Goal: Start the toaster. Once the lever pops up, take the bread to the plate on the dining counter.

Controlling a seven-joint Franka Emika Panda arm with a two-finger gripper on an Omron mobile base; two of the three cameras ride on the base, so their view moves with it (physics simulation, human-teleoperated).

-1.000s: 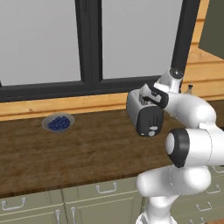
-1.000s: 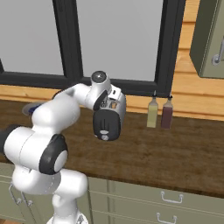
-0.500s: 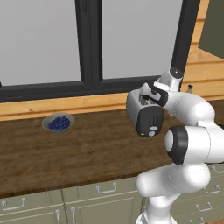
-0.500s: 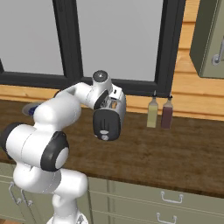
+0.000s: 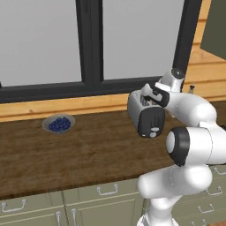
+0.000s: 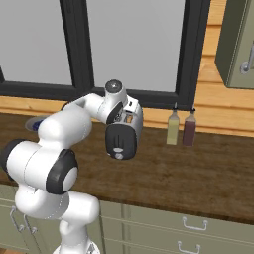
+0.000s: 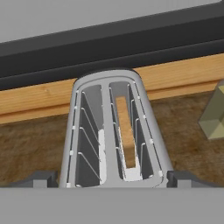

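With my claw point(image 7: 112, 178) spread wide straddling the toaster point(image 7: 112, 131), the bread point(image 7: 126, 131) directly ahead looks light, stiff, crumbly; I'd pinch its top edge.

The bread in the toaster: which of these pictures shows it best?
The hand view: it looks straight down into the toaster, where the bread stands in one slot. The two base views show the toaster's outside, with the arm across its top.

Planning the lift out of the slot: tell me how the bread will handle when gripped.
The bread stands thin and on edge in the toaster, so it is probably light and fairly stiff. It may crumble under a hard squeeze. The narrow slot and its wire guides could snag it unless the open gripper pulls it straight out.
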